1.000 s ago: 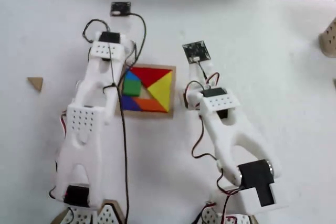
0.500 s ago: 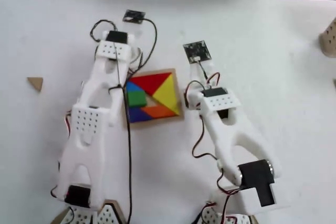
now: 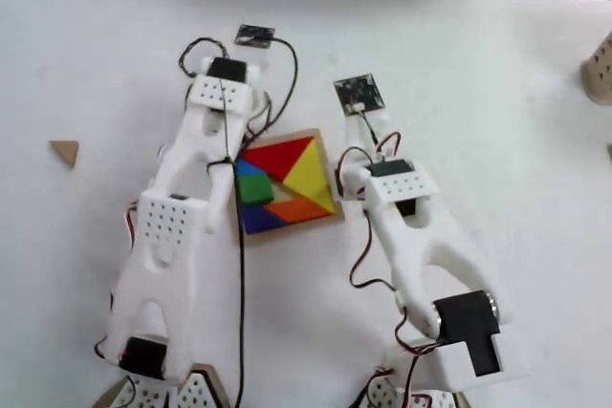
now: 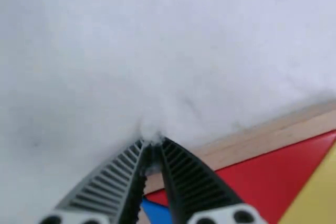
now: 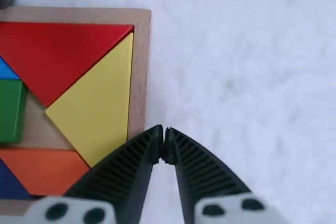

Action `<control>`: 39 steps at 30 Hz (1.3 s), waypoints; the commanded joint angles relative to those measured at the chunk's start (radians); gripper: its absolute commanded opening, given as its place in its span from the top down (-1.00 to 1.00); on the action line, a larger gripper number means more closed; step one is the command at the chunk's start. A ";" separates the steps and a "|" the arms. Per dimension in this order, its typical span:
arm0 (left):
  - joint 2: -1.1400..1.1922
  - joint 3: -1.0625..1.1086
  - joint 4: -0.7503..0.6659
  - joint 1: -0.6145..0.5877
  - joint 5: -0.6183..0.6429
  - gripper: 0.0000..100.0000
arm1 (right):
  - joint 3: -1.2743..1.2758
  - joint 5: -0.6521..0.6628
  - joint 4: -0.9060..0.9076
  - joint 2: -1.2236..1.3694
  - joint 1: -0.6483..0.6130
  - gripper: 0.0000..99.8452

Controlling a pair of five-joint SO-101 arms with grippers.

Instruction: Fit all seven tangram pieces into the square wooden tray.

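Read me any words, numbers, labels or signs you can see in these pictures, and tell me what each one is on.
No text can be read anywhere.
The wooden tray and its coloured pieces: plain, no print.
The dark board near the right arm and the second dark board beyond the left arm: any marking is too small to read.

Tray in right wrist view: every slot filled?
No, a bare wooden gap shows in the tray between the green piece, the yellow piece and the orange piece.
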 commanded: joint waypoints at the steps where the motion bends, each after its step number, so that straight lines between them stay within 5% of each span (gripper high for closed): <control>1: -0.107 0.091 0.003 0.024 0.012 0.96 | -0.006 0.020 -0.031 -0.042 0.004 0.96; 10: -0.682 0.919 -0.417 0.033 0.009 0.96 | -0.005 0.020 -0.031 -0.041 0.004 0.96; 17: -1.133 1.436 -0.730 -0.081 0.017 0.95 | -0.005 0.020 -0.039 -0.010 -0.022 0.96; 27: -1.260 1.568 -0.783 -0.321 0.176 0.95 | -0.003 0.020 0.007 -0.005 -0.124 0.96; 39: -1.260 1.631 -0.945 -0.323 0.180 0.95 | -0.005 0.040 0.093 0.039 -0.151 0.97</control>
